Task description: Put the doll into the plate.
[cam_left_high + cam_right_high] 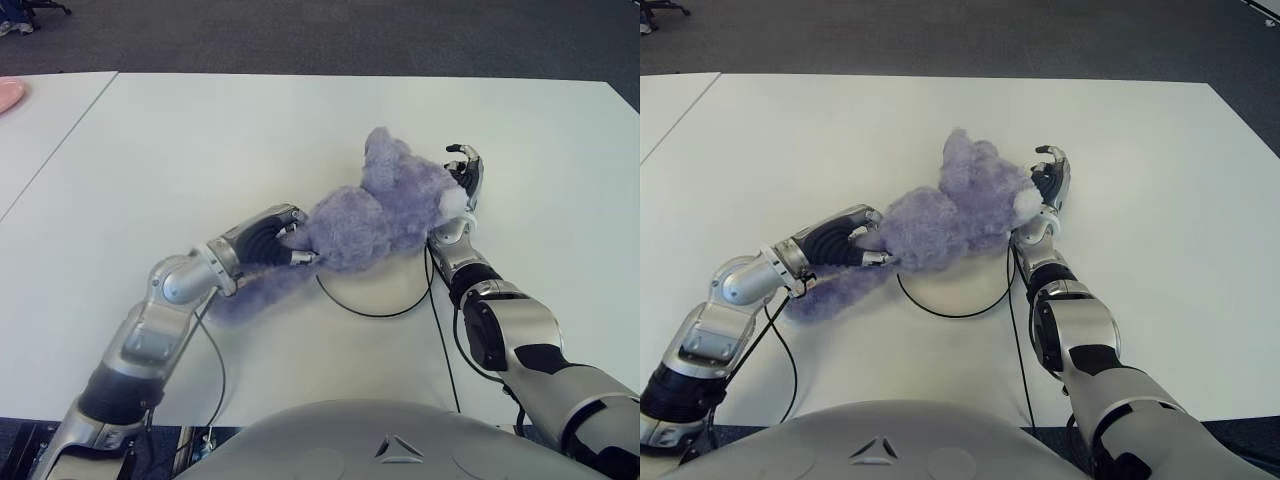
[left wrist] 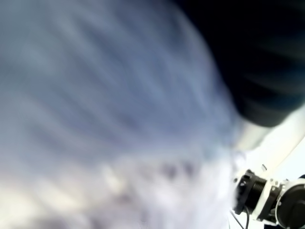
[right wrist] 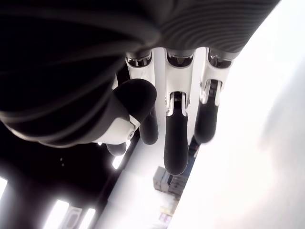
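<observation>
A pink plate (image 1: 8, 94) shows only as an edge at the upper left of the frame, well apart from the doll (image 1: 375, 215); this fluffy purple plush lies mid-frame on the smooth white table (image 1: 200, 150), over a looping black cable (image 1: 375, 308); the left hand (image 1: 270, 243) grips its lower end; the right hand (image 1: 462, 180) stands just beside its head, fingers (image 3: 175, 143) extended, holding nothing.

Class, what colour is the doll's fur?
The doll has lavender-purple fur with a white muzzle patch, clearest in the left eye view.
</observation>
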You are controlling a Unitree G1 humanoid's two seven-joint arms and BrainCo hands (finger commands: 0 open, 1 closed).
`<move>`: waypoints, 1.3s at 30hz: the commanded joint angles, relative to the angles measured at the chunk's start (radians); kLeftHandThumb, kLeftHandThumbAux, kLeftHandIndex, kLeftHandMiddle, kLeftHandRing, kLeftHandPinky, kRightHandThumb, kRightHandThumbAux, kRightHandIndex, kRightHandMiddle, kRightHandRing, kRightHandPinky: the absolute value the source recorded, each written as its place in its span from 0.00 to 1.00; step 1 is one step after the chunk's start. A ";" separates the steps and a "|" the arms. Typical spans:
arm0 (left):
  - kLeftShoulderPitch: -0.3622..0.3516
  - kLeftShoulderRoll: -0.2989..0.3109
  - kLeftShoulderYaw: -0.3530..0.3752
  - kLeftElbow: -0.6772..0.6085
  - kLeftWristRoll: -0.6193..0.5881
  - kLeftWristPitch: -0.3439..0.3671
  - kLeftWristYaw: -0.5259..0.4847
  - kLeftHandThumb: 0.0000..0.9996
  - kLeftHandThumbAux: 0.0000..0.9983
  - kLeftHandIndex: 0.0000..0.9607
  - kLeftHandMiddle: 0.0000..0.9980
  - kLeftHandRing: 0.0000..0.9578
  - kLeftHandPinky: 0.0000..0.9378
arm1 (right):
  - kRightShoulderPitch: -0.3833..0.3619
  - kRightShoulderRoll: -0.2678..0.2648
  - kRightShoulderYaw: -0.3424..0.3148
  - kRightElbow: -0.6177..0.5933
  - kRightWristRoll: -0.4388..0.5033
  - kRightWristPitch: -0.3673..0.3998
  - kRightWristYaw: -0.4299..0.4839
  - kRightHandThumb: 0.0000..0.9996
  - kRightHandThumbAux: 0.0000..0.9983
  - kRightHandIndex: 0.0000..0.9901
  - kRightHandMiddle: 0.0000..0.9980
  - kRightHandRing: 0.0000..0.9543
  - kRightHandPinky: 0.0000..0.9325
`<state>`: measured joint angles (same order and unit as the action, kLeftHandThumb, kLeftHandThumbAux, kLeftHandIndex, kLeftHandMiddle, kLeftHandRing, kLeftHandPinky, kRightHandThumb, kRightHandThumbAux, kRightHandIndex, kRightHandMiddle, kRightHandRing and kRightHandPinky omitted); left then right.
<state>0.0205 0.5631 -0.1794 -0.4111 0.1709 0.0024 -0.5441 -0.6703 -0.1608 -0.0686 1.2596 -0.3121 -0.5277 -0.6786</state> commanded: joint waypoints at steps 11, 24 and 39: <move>-0.057 0.023 0.004 0.086 -0.239 -0.049 -0.202 0.25 0.58 0.01 0.17 0.21 0.22 | 0.179 0.083 -0.006 0.115 0.009 0.100 0.035 1.00 0.70 0.33 0.26 0.48 0.44; -0.217 -0.022 -0.022 0.511 -0.426 -0.215 -0.549 0.08 0.47 0.00 0.04 0.06 0.02 | 0.178 0.085 -0.008 0.115 0.005 0.103 0.039 1.00 0.71 0.32 0.25 0.51 0.39; -0.402 0.118 0.052 0.451 -0.711 0.012 -0.919 0.13 0.35 0.00 0.00 0.00 0.00 | 0.178 0.084 -0.004 0.115 -0.002 0.113 0.039 1.00 0.71 0.31 0.24 0.52 0.37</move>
<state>-0.2850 0.6257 -0.1625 0.0752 -0.4412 -0.0808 -1.3439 -0.6725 -0.1550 -0.0814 1.2592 -0.3136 -0.5277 -0.6672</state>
